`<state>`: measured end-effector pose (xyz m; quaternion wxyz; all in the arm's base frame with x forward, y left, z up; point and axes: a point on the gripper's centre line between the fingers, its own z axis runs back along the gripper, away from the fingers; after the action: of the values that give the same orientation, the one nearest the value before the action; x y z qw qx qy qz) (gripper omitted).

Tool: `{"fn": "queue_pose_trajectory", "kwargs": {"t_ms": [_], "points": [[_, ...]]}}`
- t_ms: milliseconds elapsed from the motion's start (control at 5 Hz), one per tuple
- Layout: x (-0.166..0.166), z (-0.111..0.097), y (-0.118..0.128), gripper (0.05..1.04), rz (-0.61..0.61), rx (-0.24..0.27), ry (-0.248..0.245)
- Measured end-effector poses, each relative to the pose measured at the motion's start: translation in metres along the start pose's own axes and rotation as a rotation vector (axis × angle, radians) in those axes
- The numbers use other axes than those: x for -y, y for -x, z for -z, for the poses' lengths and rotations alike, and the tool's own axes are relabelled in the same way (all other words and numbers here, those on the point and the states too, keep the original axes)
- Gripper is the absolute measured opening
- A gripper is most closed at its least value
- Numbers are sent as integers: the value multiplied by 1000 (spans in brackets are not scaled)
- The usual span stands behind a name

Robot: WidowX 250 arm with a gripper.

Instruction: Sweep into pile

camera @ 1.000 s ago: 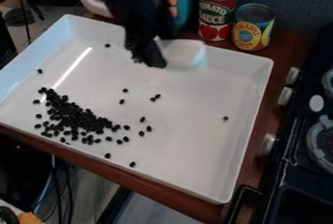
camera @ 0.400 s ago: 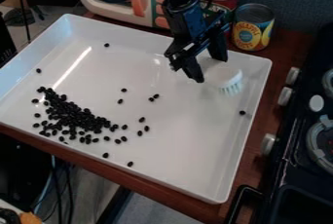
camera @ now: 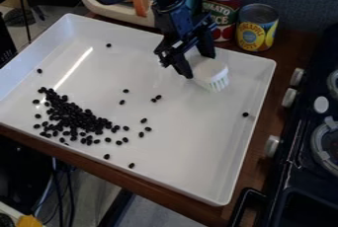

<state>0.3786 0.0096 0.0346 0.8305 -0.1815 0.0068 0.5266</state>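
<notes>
My gripper [camera: 200,66] hangs over the upper right part of the white tray [camera: 175,142], shut on a white brush [camera: 212,71] held between its two fingers. The brush's pale bristles point down and toward the camera. A dense pile of black beans [camera: 74,117] lies at the tray's lower left. Loose beans are scattered around it: several just right of the pile, a pair near the tray's middle, one [camera: 245,114] by the right wall, one [camera: 108,45] near the back and one [camera: 39,71] at the left.
Two cans, a tomato one [camera: 221,5] and a yellow one [camera: 257,27], stand behind the tray's back right edge. A toy microwave [camera: 109,5] is behind the arm. On the right is a toy stove [camera: 307,162] with knobs facing the tray.
The gripper and brush went right from the tray's upper middle, then came back slightly left. The bean at the right shifted from mid-right to near the right wall.
</notes>
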Motion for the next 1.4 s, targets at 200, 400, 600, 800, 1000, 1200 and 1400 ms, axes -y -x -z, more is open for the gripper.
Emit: {"fn": "queue_pose_trajectory", "kwargs": {"t_ms": [200, 400, 600, 800, 1000, 1200, 1400], "points": [[-17, 5, -15, 710, -28, 44, -17], [-32, 6, -30, 710, -41, 117, -3], [-46, 10, -42, 681, 18, 239, -4], [-51, 7, -41, 676, 25, 253, -7], [-65, 1, -44, 675, -7, 249, -36], [-87, -8, -51, 675, -51, 237, -64], [-108, -19, -63, 675, -56, 231, -93]]}}
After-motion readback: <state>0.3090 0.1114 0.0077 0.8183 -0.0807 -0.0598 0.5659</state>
